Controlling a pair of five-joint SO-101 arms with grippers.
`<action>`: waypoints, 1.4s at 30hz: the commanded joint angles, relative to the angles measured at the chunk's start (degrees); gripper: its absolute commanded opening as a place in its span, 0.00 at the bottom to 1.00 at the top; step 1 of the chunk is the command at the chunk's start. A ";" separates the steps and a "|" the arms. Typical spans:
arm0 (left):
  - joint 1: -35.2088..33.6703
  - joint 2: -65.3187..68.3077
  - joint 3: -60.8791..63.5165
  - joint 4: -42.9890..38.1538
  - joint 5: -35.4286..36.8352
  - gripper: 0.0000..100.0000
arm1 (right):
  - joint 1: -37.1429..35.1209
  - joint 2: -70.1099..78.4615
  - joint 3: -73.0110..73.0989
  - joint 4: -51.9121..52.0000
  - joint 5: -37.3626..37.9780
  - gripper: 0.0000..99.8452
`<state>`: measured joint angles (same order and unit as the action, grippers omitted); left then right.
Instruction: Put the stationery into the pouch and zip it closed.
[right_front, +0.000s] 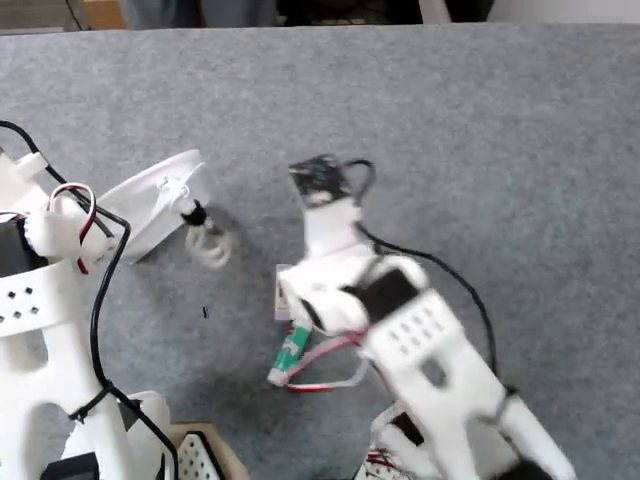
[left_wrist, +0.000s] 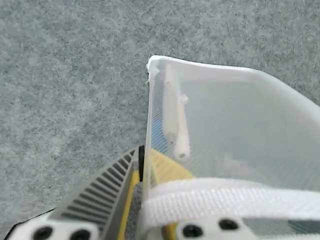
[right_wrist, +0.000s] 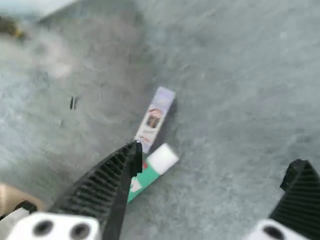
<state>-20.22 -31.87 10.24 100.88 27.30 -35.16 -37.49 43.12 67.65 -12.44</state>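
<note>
My left gripper (left_wrist: 142, 172) is shut on the lower edge of a translucent white pouch (left_wrist: 230, 135), which stands raised off the grey table at the left (right_front: 160, 195). A white pen-like stick (left_wrist: 175, 117) lies inside it. A black zip pull with a white loop (right_front: 207, 240) hangs at the pouch's end. My right gripper (right_wrist: 215, 172) is wide open just above a green glue stick with a white cap (right_wrist: 152, 167) and a small purple-and-white eraser (right_wrist: 155, 117). In the high view the glue stick (right_front: 288, 355) pokes out from under the right arm (right_front: 350, 290).
A tiny black piece (right_front: 205, 312) lies on the table between the pouch and the right arm. A tan box corner (right_front: 205, 450) sits at the front edge by the left arm's base. Red and white cables (right_front: 325, 370) trail under the right arm.
</note>
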 joint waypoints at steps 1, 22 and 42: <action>-0.13 1.14 0.04 0.00 0.44 0.03 | -4.04 13.32 -8.13 0.18 -3.08 0.43; -0.75 1.05 -0.22 -0.09 0.44 0.03 | -4.40 51.82 -34.86 5.89 -3.78 0.43; -0.75 1.05 -0.48 -0.09 0.44 0.03 | -0.35 63.25 -44.88 5.45 -11.25 0.13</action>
<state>-20.22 -31.78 10.42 100.88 27.30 -36.13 26.15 0.75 73.63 -22.90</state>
